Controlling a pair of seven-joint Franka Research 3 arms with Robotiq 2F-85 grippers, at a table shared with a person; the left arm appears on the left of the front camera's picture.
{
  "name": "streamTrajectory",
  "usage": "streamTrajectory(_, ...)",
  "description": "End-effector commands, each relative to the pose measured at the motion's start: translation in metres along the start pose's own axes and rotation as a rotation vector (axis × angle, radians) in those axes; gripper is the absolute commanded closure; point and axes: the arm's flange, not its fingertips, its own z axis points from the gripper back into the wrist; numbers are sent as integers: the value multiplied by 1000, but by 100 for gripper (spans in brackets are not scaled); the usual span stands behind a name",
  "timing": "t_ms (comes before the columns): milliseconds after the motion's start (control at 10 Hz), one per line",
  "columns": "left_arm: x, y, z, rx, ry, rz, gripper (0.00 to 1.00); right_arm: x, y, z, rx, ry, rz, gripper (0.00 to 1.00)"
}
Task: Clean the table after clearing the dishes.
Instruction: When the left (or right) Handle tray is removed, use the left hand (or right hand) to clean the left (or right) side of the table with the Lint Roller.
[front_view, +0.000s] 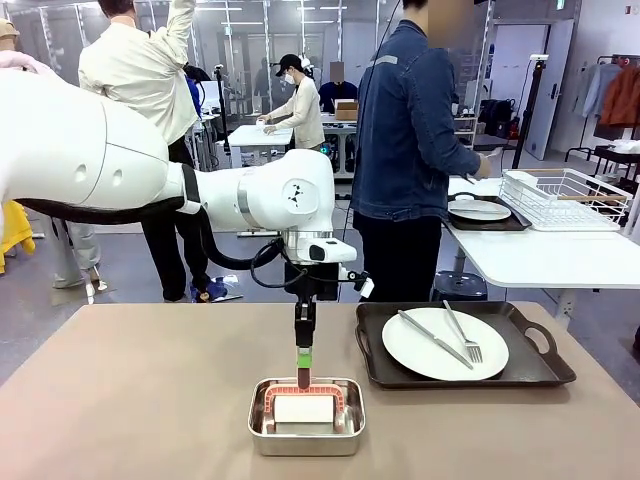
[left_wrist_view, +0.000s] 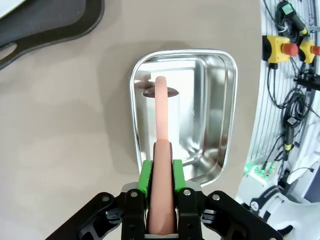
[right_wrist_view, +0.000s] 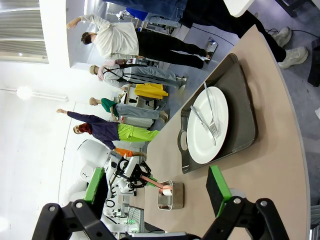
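Note:
My left gripper (front_view: 303, 358) points straight down over a shallow steel pan (front_view: 258, 432) near the front of the beige table (front_view: 120, 400). It is shut on a salmon-pink handle (left_wrist_view: 161, 115) that reaches down into the pan (left_wrist_view: 220, 100), where its white roller (front_view: 304, 409) lies. The dishes, a white plate (front_view: 430, 350) with a knife and fork, rest on a black tray (front_view: 540, 365) to the right. My right gripper (right_wrist_view: 156, 172) hangs open and empty off the table's right side, far from the plate (right_wrist_view: 205, 140).
A person in a denim jacket (front_view: 405, 130) stands at the far edge, turned toward a white side table (front_view: 540, 255). That table carries another plate on a tray (front_view: 480, 210) and a white wire rack (front_view: 565, 195). Cables and stop buttons (left_wrist_view: 282, 47) lie beyond the near edge.

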Motion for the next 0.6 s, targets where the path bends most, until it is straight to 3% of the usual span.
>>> streamTrajectory(0, -11, -35, 33, -38, 19, 89, 100, -1, 2, 2, 11, 0, 14, 0)
streamTrajectory(100, -22, -60, 61, 11, 0, 175, 100, -1, 2, 2, 11, 0, 14, 0)
streamTrajectory(300, -66, -90, 102, 55, -196, 319, 100, -1, 2, 2, 11, 0, 14, 0)
streamTrajectory(500, -129, -95, 121, 81, -366, 531, 100, -1, 2, 2, 11, 0, 14, 0)
